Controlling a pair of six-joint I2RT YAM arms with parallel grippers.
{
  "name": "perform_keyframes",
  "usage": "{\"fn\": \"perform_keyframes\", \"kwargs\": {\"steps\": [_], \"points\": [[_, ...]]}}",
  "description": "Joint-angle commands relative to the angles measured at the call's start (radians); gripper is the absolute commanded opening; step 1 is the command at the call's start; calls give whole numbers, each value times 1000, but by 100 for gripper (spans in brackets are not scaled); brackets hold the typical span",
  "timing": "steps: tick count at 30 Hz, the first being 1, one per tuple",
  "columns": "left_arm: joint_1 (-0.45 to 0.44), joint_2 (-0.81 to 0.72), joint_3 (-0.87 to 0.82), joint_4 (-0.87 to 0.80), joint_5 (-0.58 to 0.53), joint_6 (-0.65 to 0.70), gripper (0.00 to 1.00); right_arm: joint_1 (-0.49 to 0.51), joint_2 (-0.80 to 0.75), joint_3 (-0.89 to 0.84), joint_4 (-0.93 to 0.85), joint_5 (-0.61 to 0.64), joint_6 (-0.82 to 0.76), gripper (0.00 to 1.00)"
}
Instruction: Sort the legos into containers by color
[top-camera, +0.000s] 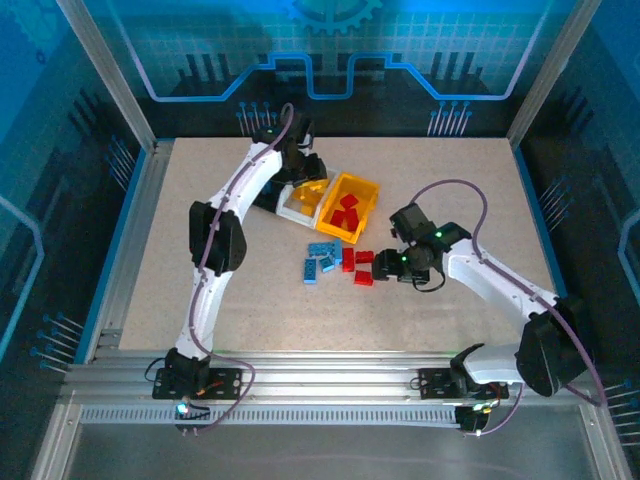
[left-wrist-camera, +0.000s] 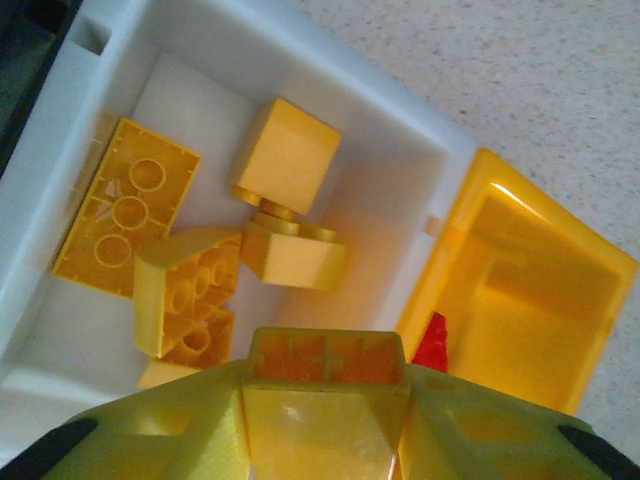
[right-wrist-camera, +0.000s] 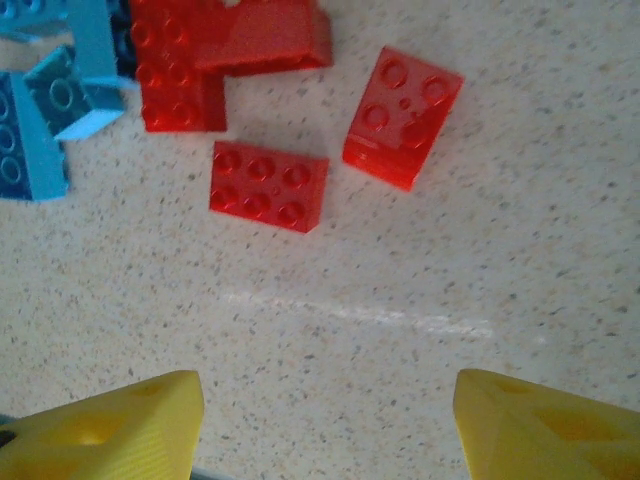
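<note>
Yellow brick (left-wrist-camera: 328, 358) pinched in left gripper (left-wrist-camera: 326, 425); directly below it, white bin (left-wrist-camera: 390, 150) with more yellow bricks (left-wrist-camera: 125, 210). Right gripper (right-wrist-camera: 325, 400) spread, empty, red bricks (right-wrist-camera: 268, 185) just ahead. Risk: released brick bounces off them into adjoining yellow bin (left-wrist-camera: 560, 250).

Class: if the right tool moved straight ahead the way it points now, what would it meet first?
Probably the bare table, just short of the nearest red brick; depth is unclear.

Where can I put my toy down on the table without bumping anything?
Bare table left of the left arm, and the wide strip between the loose legos and the arm bases. Crowded: the middle, by the containers and right end effector.
</note>
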Motion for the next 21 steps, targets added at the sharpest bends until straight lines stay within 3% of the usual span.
{"fn": "perform_keyframes", "kwargs": {"steps": [1, 9, 21], "points": [[10, 21, 33, -59, 26, -9, 47, -58, 53, 38, -34, -27, -54, 68], [7, -45, -28, -39, 35, -23, 67, -120, 274, 162, -2, -60, -81, 67], [4, -399, -381, 23, 21, 16, 76, -106, 502, 259, 0, -8, -42, 65]]}}
